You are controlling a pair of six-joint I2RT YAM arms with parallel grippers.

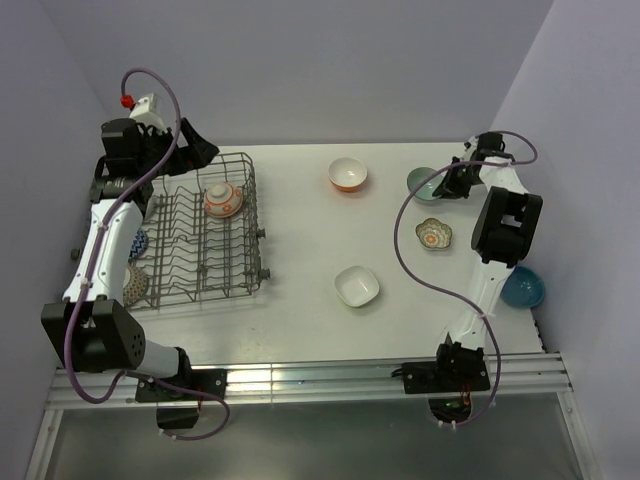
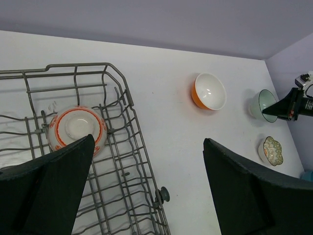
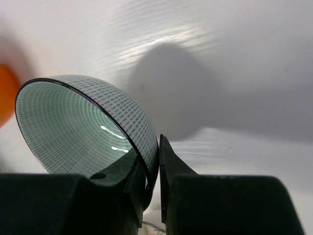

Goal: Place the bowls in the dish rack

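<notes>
Grips the pale green bowl point(image 3: 73, 127) by its rim in the clenched right pincer point(image 3: 153, 159), tilted, at the far right of the worktop point(image 1: 300, 230). Calls for a carry leftward: dish rack point(image 2: 73, 65) well apart at the far left, just beneath the left pincer point(image 2: 148, 139), spread wide and holding nothing. Counts nine bowls: four racked, one gripped, four loose. One rack.

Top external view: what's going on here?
The right gripper pinches the rim of a pale green bowl at far right. The left gripper hangs open over the grey wire dish rack, which holds four bowls, a red-orange patterned one upside down. An orange bowl, square white bowl, scalloped bowl and blue bowl sit on the table.
</notes>
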